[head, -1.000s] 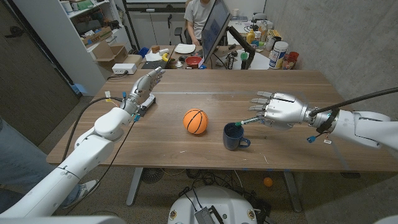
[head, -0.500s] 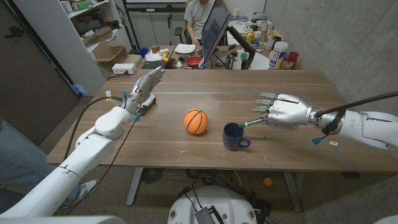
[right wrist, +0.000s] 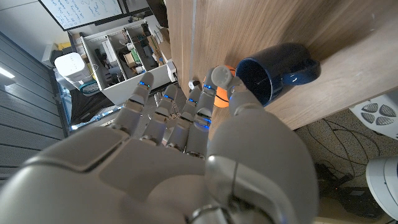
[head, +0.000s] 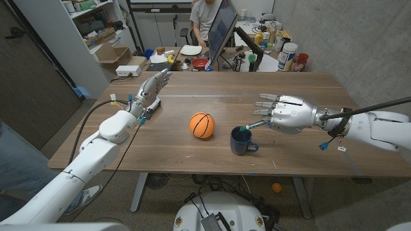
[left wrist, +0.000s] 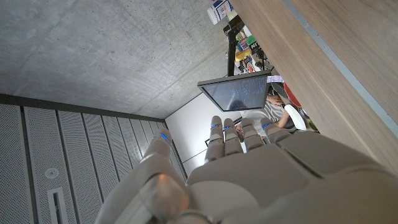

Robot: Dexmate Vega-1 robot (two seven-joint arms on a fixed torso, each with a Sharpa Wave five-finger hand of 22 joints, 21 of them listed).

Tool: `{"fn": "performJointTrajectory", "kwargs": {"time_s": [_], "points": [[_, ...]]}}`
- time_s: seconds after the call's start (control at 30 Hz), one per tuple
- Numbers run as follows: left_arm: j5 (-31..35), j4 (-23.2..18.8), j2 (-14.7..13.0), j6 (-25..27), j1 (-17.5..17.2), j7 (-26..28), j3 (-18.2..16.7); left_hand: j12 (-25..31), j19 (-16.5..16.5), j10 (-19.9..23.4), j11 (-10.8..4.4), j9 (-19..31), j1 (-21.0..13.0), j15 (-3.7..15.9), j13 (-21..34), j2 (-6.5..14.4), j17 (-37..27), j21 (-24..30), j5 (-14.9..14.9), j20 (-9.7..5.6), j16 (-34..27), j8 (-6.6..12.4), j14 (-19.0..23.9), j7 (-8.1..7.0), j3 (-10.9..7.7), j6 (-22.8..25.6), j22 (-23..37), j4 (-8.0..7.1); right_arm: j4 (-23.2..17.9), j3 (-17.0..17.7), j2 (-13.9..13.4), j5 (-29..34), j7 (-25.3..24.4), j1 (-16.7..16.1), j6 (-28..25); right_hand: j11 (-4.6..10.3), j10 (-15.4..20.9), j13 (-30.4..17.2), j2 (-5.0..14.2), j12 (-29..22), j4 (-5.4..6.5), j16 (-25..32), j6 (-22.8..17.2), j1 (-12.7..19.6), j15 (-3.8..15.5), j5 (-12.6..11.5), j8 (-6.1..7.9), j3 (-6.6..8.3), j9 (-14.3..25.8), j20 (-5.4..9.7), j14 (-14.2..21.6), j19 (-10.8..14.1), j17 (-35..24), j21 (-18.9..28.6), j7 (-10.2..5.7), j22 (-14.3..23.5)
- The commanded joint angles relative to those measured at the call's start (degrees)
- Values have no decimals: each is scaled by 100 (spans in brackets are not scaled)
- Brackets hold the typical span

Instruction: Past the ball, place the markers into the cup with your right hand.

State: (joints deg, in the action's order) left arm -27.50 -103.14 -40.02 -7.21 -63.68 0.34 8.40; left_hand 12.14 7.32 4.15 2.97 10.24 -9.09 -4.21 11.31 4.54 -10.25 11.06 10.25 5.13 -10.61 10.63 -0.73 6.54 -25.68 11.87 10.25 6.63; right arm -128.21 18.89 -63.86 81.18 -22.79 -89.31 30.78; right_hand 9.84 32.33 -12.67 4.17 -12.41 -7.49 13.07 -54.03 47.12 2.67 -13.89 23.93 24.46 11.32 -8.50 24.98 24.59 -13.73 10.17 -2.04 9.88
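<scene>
An orange basketball (head: 201, 125) sits mid-table, and just right of it stands a dark blue cup (head: 243, 140) with its handle to the right. My right hand (head: 286, 115) hovers right of the cup and pinches a marker (head: 252, 126), its green end over the cup's rim while the other fingers are spread. In the right wrist view the cup (right wrist: 267, 73) lies beyond my fingers (right wrist: 166, 118), with the ball (right wrist: 217, 97) peeking out behind them. Over the table's far left my left hand (head: 150, 90) is raised, fingers straight, holding nothing; the left wrist view shows its palm side.
Behind the table (head: 192, 160) stands a cluttered desk with a monitor (head: 221, 29), bottles and boxes, and a person (head: 205, 16) sits there. White shelves (head: 96, 32) rise at the back left. A small orange ball (head: 276, 187) lies on the floor.
My right hand has shifted slightly left, bringing the marker's green end from beside the cup to over its rim. The left arm, ball and cup have stayed put.
</scene>
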Motion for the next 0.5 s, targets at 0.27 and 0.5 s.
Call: {"fn": "performJointTrajectory", "kwargs": {"time_s": [0.27, 0.5], "points": [[-70, 121, -15, -215, -75, -24, -69, 5, 66, -21, -5, 25, -37, -34, 15, -5, -25, 23, 6, 2, -17, 29, -31, 10, 8, 35, 31, -15, 129, -459, -455, -25, 162, 421, 84, 73, 45, -26, -19, -52, -9, -4, -801, -22, 426, -39, 242, 65, 95, 128, 22, -175, -49, -4, -763, 8], [-78, 93, -1, -193, -108, 22, -79, 7, 70, -18, -7, 25, -37, -36, 15, -5, -25, 24, 6, -2, -19, 30, -28, 5, 8, 38, 31, -15, 192, -291, -456, -42, 107, 282, 182, 92, 50, -31, -19, -56, -6, -1, -805, -31, 443, -46, 262, 76, 110, 176, 29, -200, -63, 9, -767, 9]]}}
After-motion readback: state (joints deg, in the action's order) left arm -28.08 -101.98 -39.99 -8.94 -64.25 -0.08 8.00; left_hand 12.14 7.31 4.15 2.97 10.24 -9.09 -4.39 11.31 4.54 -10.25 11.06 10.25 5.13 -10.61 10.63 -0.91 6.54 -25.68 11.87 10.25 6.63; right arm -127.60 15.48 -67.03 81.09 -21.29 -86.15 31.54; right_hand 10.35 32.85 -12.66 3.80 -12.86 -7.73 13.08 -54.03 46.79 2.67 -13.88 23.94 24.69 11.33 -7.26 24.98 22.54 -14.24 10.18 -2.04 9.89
